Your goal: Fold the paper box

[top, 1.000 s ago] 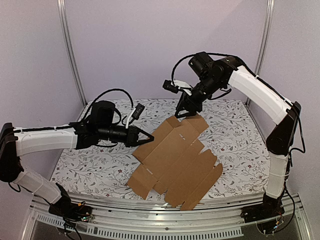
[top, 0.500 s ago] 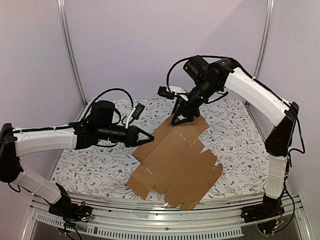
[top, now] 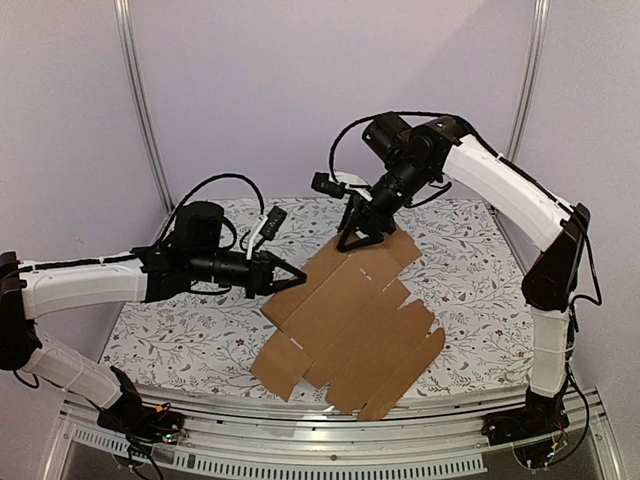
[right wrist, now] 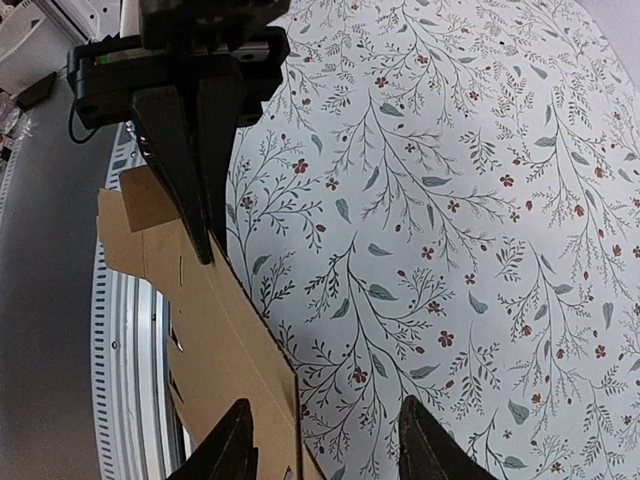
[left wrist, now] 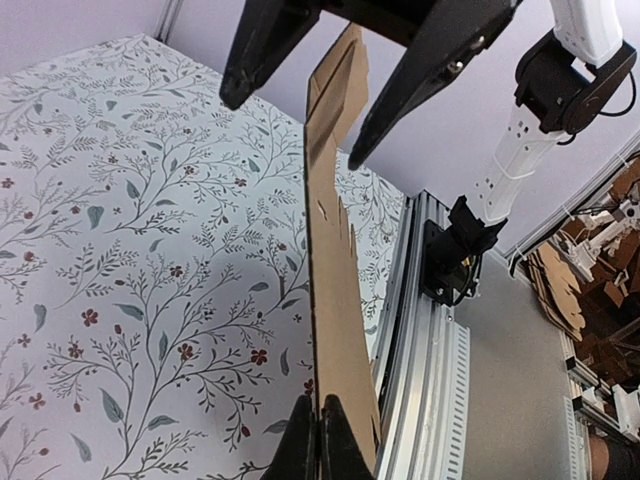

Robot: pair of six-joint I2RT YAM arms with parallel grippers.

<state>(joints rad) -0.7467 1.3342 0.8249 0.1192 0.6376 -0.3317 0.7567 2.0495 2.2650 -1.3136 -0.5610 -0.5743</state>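
1. The paper box (top: 350, 320) is not a box yet. It is a flat brown sheet with flaps and slots. It is held up at a slant above the middle of the bench (top: 170, 330), and its near end comes close to the front edge.
2. The left gripper (top: 288, 274) is squeezed tight on the left edge of the sheet. Its own camera shows the two tips pressed together with the thin cardboard pinched between them.
3. That tight pinch is likely there to stop the sheet from sliding. It also holds the sheet up off the bench.
4. The right gripper (top: 360, 238) is at the far corner of the sheet. It is partly open and holds nothing. Its fingers (left wrist: 400, 90) stand one on each side of the thin edge, with a gap on both sides.
5. It looks lined up this way so it can close on the far flap. Then the two grippers would hold the sheet at two different places.
6. No flap looks folded up yet, so the job seems to be near its start.
7. The next move would need the right gripper to pinch the flap and bend it along a crease while the left one holds firm. The thin cardboard could slip out or bend in the wrong spot.
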